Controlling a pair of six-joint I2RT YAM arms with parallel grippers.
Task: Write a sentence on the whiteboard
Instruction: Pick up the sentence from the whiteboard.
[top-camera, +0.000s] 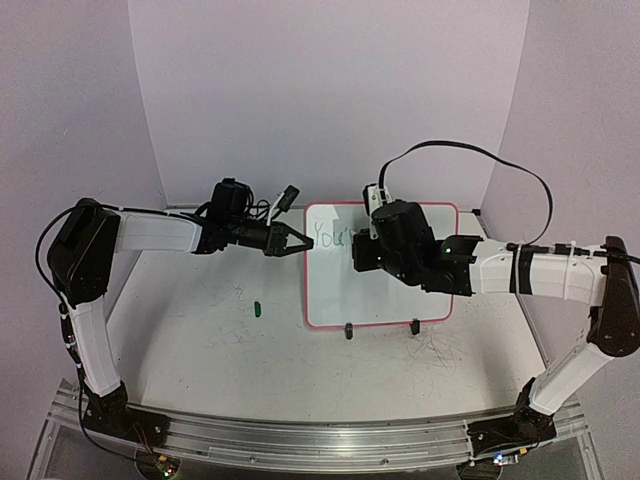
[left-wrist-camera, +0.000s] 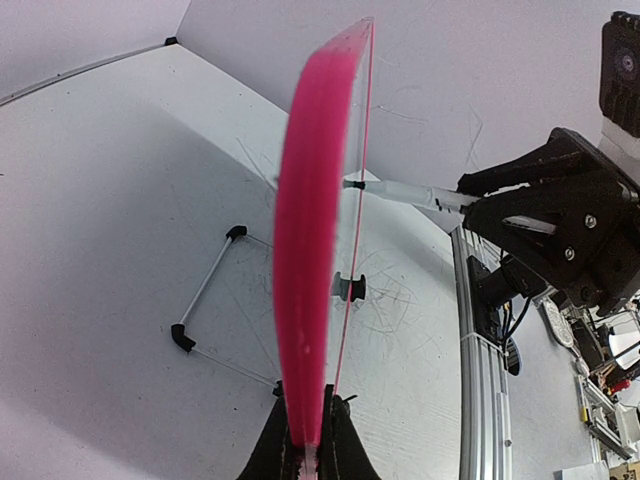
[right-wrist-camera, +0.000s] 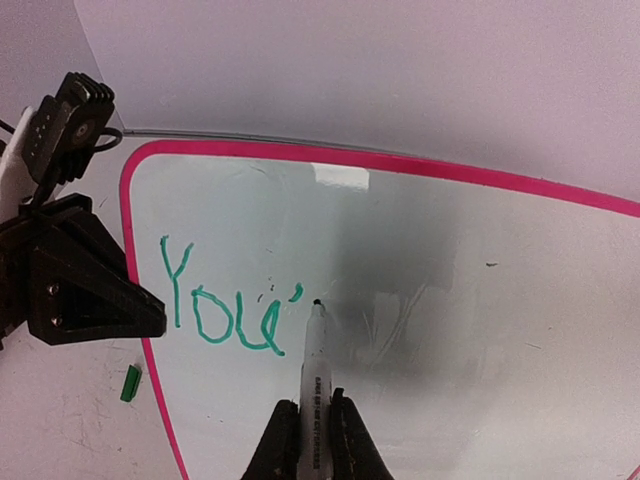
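The whiteboard (top-camera: 385, 295), white with a pink-red frame, sits on the grey tabletop (top-camera: 190, 340) just right of centre in the top view, its two black feet (top-camera: 348, 330) at the 6 o'clock edge. The left gripper (top-camera: 296, 243) comes in from 9 o'clock and is pinched tight on the board's left frame near the upper corner; its wrist view shows the frame edge-on, gripped between the dark fingers (left-wrist-camera: 340, 440). The right gripper (top-camera: 362, 255) reaches in from 3 o'clock, clamped around a white marker (right-wrist-camera: 314, 375). The barrel carries small black print, too fine to read. The sentence (right-wrist-camera: 225, 305) is in green in the board's 10 o'clock corner and reads "You" followed by an apostrophe. The marker's dark tip is just beside that apostrophe, at about 4 o'clock from it; whether it touches the board cannot be told. A small green cap (top-camera: 257, 308) lies on the tabletop at 7 o'clock from the left gripper, off the board.
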